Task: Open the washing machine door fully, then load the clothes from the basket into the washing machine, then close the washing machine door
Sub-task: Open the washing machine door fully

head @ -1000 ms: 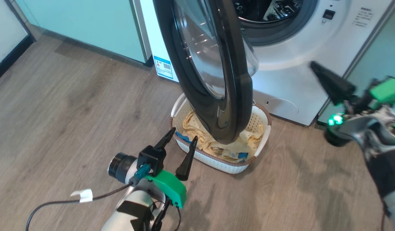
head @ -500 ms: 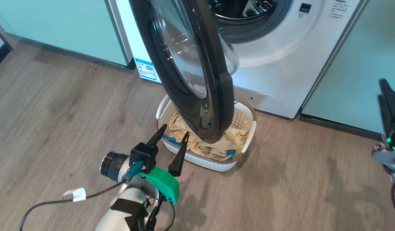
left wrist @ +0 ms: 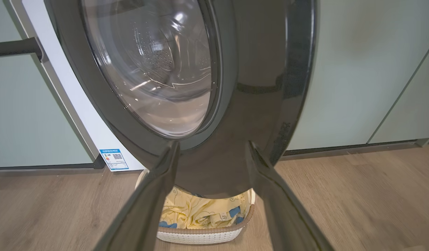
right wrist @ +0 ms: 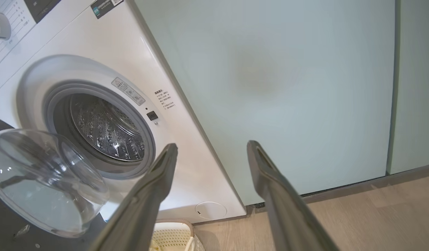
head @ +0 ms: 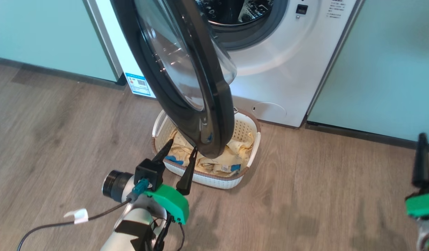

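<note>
Fingers on both arms stand spread, with nothing held. Ahead of the left fingers [head: 186, 172] [left wrist: 155, 195] hangs the washing machine door [head: 217, 132] [left wrist: 256, 87], swung out from the washing machine [head: 277, 69] [right wrist: 96, 45]. Its glossy lower rim lies just past their tips, and I cannot tell whether a tip touches it. Below that rim, seen between the two left fingers, sits the basket [head: 207, 179] [left wrist: 200, 237] on the wooden floor [head: 305, 191], with the pale yellow clothes [head: 217, 164] [left wrist: 197, 212] heaped inside. The right fingers [head: 422, 160] [right wrist: 270, 184] are well apart from the door and point at a pale green cabinet [right wrist: 287, 87]. To the left of them is the open steel drum [right wrist: 102, 132].
</note>
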Controlling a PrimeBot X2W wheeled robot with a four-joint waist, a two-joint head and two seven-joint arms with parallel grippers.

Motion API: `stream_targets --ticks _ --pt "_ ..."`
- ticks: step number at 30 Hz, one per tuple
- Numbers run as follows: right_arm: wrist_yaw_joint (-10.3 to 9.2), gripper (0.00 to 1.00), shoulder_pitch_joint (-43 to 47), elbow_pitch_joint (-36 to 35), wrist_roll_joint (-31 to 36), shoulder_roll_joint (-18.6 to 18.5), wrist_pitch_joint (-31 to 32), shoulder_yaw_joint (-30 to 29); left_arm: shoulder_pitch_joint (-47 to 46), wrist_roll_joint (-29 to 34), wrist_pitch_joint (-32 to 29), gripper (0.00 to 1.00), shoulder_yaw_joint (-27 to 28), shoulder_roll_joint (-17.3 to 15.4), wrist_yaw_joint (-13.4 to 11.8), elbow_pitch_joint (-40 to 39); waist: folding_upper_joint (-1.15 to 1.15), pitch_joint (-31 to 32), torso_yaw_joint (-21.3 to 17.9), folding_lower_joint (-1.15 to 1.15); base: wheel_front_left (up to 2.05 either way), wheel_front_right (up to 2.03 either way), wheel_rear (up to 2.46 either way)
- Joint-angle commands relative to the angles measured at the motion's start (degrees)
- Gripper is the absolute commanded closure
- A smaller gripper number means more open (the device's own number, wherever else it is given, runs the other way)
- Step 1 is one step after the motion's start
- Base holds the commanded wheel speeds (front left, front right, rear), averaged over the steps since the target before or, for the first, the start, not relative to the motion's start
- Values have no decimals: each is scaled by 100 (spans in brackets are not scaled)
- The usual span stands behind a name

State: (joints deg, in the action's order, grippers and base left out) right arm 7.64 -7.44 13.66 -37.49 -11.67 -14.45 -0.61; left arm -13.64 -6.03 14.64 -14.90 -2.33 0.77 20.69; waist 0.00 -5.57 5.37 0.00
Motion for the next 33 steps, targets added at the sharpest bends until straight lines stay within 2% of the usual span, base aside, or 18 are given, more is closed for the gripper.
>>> stream_targets --ticks 1,4,11,20,33 --pt "-15 0 134 -385 513 102 -52 -61 -116 58 36 0 233 -87 -23 -172 0 -9 -51 0 0 0 0" --pt "-15 0 492 -798 1280 381 -53 -362 -97 71 36 0 266 -88 -12 -166 0 -16 -90 0 0 0 0" --pt "-15 0 1153 -1289 2091 711 -54 -700 -45 98 36 0 328 -95 3 -154 0 16 -142 0 0 0 0" --pt "-15 0 1721 -1445 2401 860 -54 -659 34 105 36 0 444 -105 10 -161 0 102 -221 0 0 0 0" --pt "-15 0 1817 -1447 2389 878 -54 -646 52 108 36 0 510 -93 21 -171 0 111 -260 0 0 0 0"
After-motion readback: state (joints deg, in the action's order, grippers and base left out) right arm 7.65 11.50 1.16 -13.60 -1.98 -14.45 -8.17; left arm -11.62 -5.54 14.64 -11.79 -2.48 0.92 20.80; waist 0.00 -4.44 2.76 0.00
